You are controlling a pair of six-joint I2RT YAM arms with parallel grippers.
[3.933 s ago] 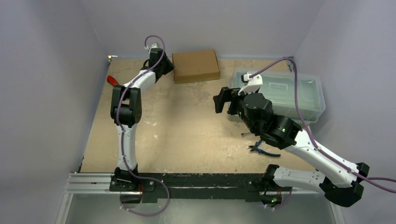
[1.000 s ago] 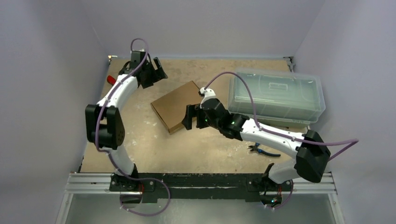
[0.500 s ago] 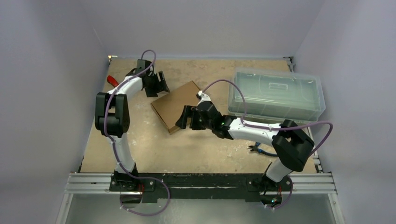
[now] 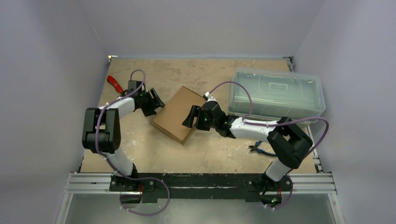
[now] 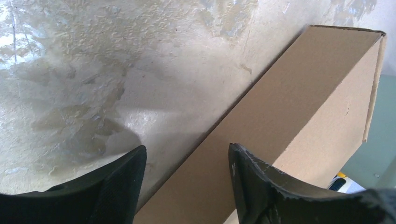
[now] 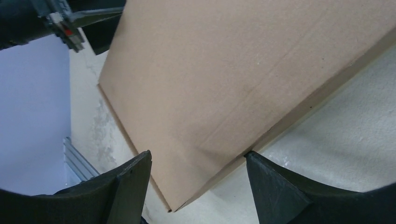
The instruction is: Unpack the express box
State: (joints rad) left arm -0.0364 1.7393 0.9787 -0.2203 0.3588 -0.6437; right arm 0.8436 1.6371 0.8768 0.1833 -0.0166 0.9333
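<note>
Cardboard is filling a large part of the right wrist view: the express box point(image 4: 177, 114) is lying closed near the middle of the worktop point(image 4: 154, 154), turned diagonally, with one corner pointing toward the arm bases.

The left end effector point(image 4: 156, 100) is reaching the box from its left far side. In the left wrist view this end effector point(image 5: 185, 154) is standing open rather wide, and the long side wall of the box point(image 5: 303, 102) is running between its two fingers. One finger point(image 5: 261, 186) is lying in front of the cardboard. Whether the pads are touching the box, I cannot tell.

The right end effector point(image 4: 189, 116) is coming at the box from the right side, low over the worktop. In the right wrist view it point(image 6: 197, 158) is also standing open wide, and a corner of the box point(image 6: 233, 70) is sitting in the gap between the fingers, with a free space showing on both sides. It is not clamping anything.

To the right, a clear plastic bin point(image 4: 275, 95) with its lid on is resting near the far right corner, apart from the box. A red-handled tool point(image 4: 113, 84) is lying at the left edge, and blue-handled pliers point(image 4: 261, 149) are lying near the right arm.
</note>
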